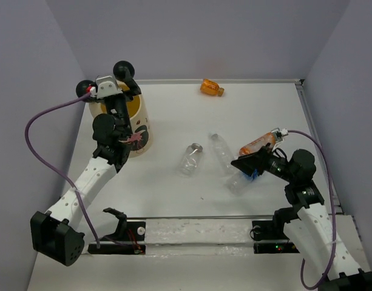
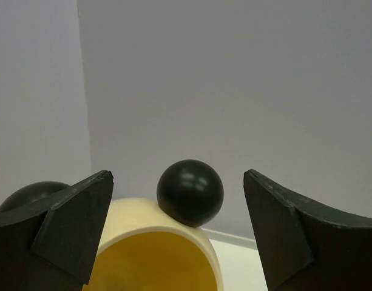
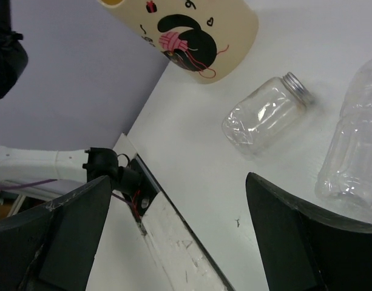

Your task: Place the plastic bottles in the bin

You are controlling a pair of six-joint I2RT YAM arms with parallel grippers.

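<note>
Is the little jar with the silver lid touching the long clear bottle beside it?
Apart. The right wrist view shows bare table between the jar and the bottle.

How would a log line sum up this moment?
left fingers: open, empty, over bin | right fingers: open, empty, near clear bottle | far orange bottle: lying loose

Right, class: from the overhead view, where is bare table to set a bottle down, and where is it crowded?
Bare: the middle stretch between the bin, the far orange bottle and the capped jar; also the far right corner. Crowded: around the clear bottle by the right pincer.
</note>
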